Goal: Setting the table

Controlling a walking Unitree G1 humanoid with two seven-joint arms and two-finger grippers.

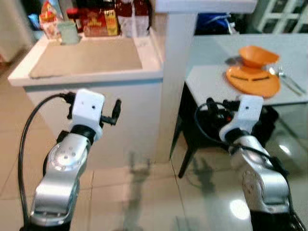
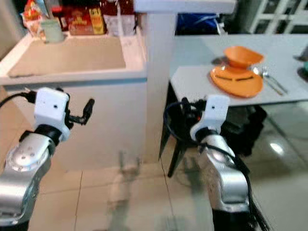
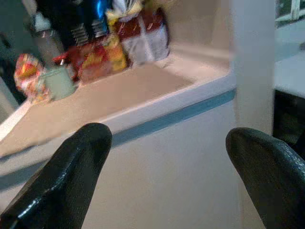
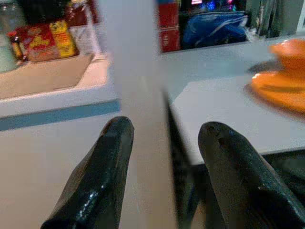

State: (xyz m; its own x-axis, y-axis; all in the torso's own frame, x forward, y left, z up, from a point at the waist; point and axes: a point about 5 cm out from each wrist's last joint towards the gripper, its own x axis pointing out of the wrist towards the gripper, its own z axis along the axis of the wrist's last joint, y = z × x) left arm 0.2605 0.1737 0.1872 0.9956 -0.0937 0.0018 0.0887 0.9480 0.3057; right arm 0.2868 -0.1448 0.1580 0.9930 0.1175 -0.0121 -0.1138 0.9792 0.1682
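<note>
Left pincer [image 3: 167,157] [image 4: 164,162] before counter, right before table edge [image 1: 202,89]

Counter [image 1: 86,60] left, table [image 1: 211,79] right, bowl [image 1: 258,56] on plate [image 1: 252,81]

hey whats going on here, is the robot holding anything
Nothing is in hand. The robot stands on the tiled floor before a white counter and a pillar, with both arms raised. The left gripper is open and empty, facing the counter. The right gripper is open and empty too, facing the table. On that table sit an orange plate with an orange bowl at its far edge and cutlery beside it.
</note>
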